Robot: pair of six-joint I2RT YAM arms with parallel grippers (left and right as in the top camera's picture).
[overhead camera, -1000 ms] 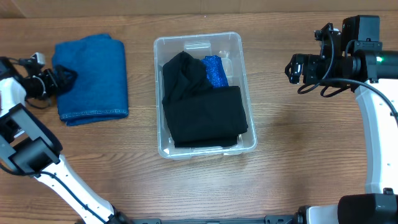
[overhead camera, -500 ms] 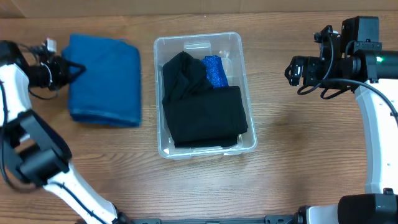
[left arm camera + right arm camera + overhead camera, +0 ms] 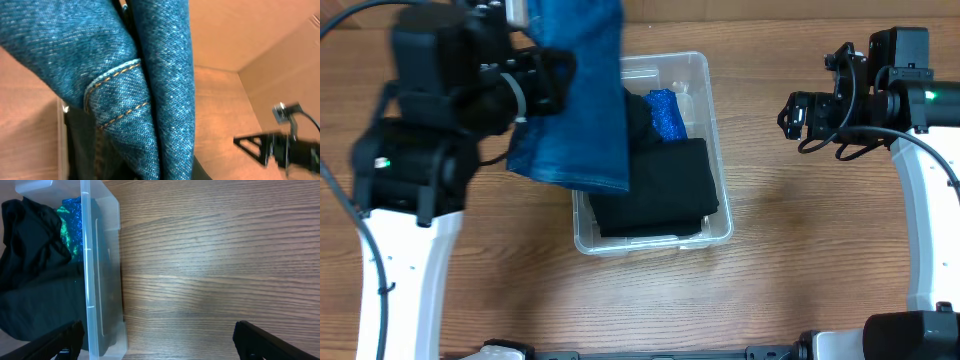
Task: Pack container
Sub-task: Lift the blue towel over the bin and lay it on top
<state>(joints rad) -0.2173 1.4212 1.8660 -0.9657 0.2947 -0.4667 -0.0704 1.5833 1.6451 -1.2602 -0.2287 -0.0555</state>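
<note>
Denim fold held pinched by left gripper, hung over left rim of clear container, mid table. To be carried over black cloth, lowered flat before release. Right gripper spread open.

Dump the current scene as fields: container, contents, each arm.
container: clear plastic container, centre of table
contents: black cloth fills most of it; sparkly blue item beside it at the far end
left gripper: raised, holding a blue denim cloth that hangs down and hides the container's left side in the overhead view
right gripper: open, empty, over bare table to the right of the container
</note>
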